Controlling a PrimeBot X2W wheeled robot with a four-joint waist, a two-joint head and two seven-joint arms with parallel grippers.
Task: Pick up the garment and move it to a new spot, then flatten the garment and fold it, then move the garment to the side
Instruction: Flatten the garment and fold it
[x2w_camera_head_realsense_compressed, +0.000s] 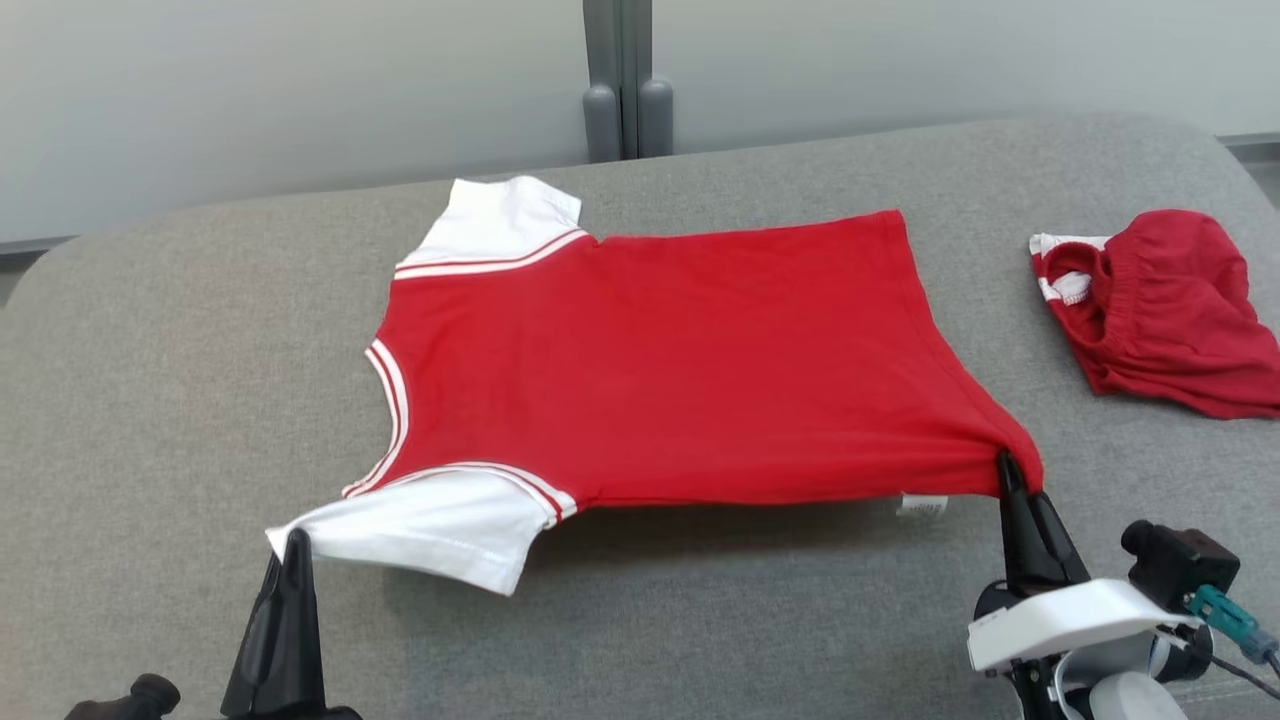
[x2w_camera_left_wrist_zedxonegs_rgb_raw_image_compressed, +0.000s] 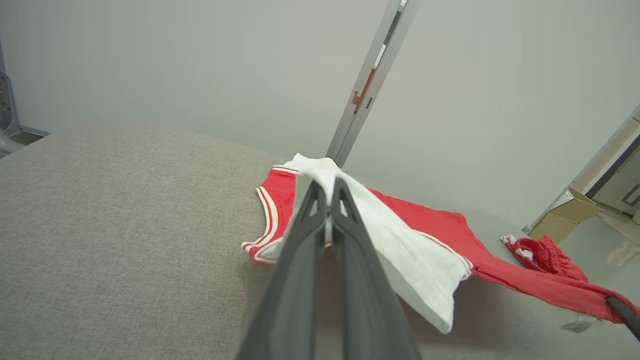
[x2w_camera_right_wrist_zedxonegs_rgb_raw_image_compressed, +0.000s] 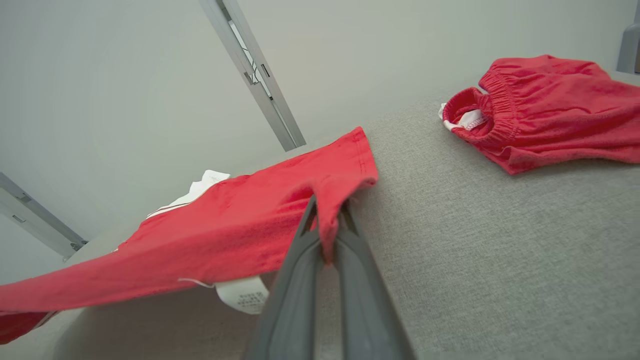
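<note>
The red shirt (x2w_camera_head_realsense_compressed: 660, 370) covers the middle of the tabletop (x2w_camera_head_realsense_compressed: 150, 400). At its 9 o'clock lies wide bare grey; at 3 o'clock a narrower lane runs before the crumpled red shorts (x2w_camera_head_realsense_compressed: 1170, 310). At 6 o'clock the near strip is bare, flanked by the left pincer (x2w_camera_head_realsense_compressed: 297, 542) and right pincer (x2w_camera_head_realsense_compressed: 1005, 465), each clamped on a raised corner. At 12 o'clock a post (x2w_camera_head_realsense_compressed: 625, 80) stands, seemingly just behind the edge.

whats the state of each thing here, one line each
red shirt: unfolded, stretched flat, near edge lifted off the grey cushion
left gripper: jaws shut on the white sleeve
right gripper: jaws shut on the shirt's hem corner
red shorts: crumpled, lying apart, right side
</note>
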